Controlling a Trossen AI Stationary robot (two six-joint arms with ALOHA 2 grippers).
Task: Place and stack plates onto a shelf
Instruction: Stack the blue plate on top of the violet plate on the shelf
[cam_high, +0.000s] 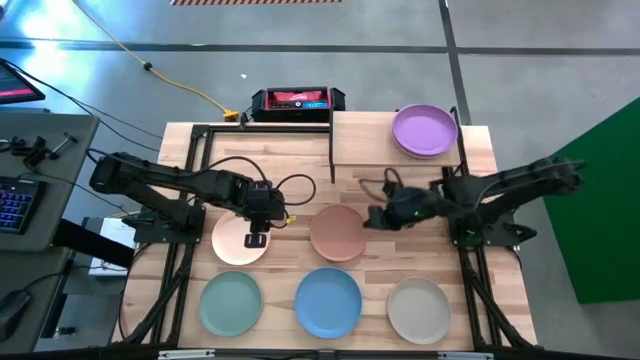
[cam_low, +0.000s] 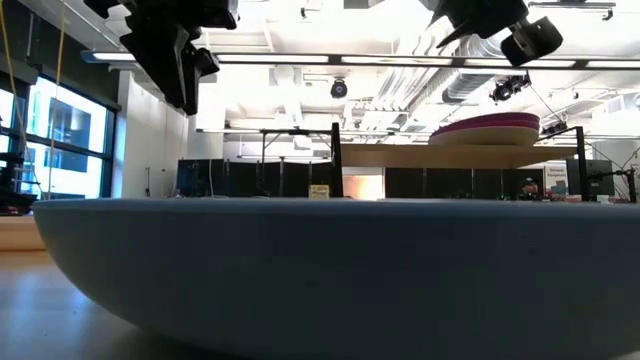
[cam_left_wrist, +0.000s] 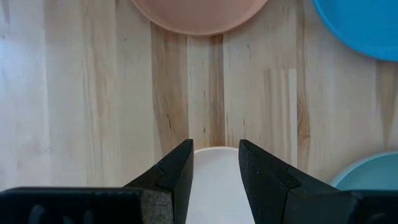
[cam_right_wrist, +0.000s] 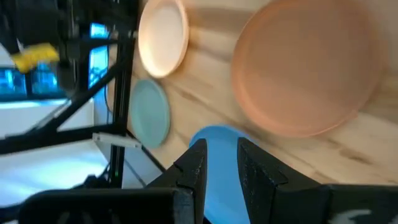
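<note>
The shelf (cam_high: 360, 135) stands at the table's far right and bears a short stack of plates, a purple plate (cam_high: 425, 130) on top. On the tabletop lie a pale peach plate (cam_high: 232, 245), a terracotta plate (cam_high: 337, 232), a mint green plate (cam_high: 231, 303), a blue plate (cam_high: 328, 302) and a beige plate (cam_high: 418, 309). My left gripper (cam_high: 257, 238) hangs open, pointing down over the pale plate (cam_left_wrist: 214, 186). My right gripper (cam_high: 375, 217) is open, slanting down beside the terracotta plate's (cam_right_wrist: 305, 68) right rim, with nothing between its fingers.
A black and red device (cam_high: 297, 101) sits beyond the table's far edge. Black frame rails (cam_high: 190, 160) run along the table's left and right sides. In the low view the blue plate (cam_low: 320, 270) fills the foreground, with the shelf (cam_low: 450, 155) behind it.
</note>
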